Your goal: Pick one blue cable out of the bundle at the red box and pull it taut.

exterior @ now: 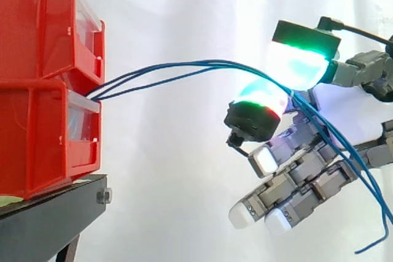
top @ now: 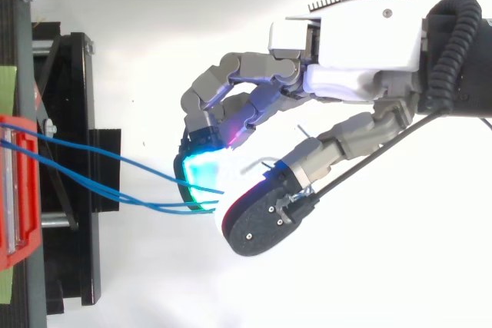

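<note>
Three thin blue cables come out of the gap between two stacked red boxes at the left. They arc up and rightward, bowed rather than straight, to my hand. Two glowing pads, a green one above and a cyan-red one below, are closed together with the strands running between them. Beyond the pinch the loose ends hang down at the right. From above, the blue cables run from the red box into the cyan pad. The other fingers are loosely curled below.
The red boxes rest on a black stand, whose frame juts toward my hand in the top view. A white curtain lies behind everything. Open air separates the boxes from my hand.
</note>
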Motion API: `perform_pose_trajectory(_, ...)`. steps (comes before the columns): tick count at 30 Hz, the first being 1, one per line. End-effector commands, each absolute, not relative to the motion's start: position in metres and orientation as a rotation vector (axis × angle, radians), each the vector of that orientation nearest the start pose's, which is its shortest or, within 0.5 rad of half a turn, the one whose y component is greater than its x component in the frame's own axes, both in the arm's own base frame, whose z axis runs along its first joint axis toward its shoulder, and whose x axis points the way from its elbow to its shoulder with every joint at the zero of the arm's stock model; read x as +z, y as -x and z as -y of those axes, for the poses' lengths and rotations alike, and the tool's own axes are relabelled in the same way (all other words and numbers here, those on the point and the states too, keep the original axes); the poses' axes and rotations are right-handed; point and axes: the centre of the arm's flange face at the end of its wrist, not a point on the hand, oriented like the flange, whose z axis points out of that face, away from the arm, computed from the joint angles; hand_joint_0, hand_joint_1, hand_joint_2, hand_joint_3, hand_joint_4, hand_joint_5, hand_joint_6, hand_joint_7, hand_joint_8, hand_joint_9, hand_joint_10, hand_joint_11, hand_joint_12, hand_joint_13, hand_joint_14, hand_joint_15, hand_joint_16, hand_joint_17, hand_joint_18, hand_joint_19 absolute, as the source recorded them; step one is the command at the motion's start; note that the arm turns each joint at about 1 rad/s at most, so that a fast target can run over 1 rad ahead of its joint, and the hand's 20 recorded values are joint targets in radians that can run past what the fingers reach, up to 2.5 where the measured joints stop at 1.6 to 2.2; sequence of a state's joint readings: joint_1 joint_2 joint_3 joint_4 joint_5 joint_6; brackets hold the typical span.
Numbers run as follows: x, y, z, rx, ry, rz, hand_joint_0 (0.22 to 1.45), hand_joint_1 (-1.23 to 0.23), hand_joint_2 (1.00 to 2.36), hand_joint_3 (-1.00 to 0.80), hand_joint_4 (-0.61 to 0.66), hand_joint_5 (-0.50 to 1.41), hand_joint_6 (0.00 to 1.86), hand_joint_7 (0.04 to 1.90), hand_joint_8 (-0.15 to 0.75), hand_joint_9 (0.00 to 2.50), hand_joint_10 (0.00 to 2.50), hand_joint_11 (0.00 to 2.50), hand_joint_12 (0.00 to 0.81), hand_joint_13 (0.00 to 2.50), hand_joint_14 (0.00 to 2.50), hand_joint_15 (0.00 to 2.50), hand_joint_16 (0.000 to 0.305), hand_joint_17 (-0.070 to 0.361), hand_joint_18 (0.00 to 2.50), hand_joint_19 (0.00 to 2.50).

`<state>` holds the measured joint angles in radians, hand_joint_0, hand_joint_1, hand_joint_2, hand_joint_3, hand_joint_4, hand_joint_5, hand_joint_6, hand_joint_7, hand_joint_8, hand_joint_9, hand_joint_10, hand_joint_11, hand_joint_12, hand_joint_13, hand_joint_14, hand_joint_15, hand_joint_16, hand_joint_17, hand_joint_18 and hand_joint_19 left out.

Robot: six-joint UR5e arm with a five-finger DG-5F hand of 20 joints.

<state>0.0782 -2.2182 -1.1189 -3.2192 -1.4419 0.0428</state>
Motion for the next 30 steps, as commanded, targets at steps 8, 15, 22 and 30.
perform_pose_trajectory(8,0.3023,-0.7183,0.0902,1.036,-1.442,-1.357,0.86,-0.88,1.0,-0.5,-0.36,-0.17,0.93,1.42,0.208,0.81,0.01,0.64,0.339,0.37,0.0,0.11,0.047,0.106,0.41,0.16)
perform_pose_trajectory(15,0.3024,-0.7184,0.0902,1.038,-1.442,-1.355,0.89,-0.85,1.0,-0.5,-0.36,-0.19,0.94,1.39,0.176,0.77,0.01,0.62,0.33,0.34,0.0,0.11,0.046,0.104,0.36,0.2)
perform_pose_trajectory(22,0.3024,-0.7184,0.0902,1.039,-1.444,-1.354,0.89,-0.86,1.0,-0.5,-0.33,-0.2,0.93,1.2,0.163,0.7,0.01,0.59,0.322,0.25,0.0,0.09,0.045,0.102,0.29,0.16)
perform_pose_trajectory(30,0.3031,-0.7187,0.0902,1.041,-1.444,-1.352,0.89,-0.86,1.0,-0.5,-0.36,-0.2,0.92,1.19,0.162,0.65,0.01,0.55,0.322,0.22,0.0,0.08,0.045,0.102,0.25,0.15)
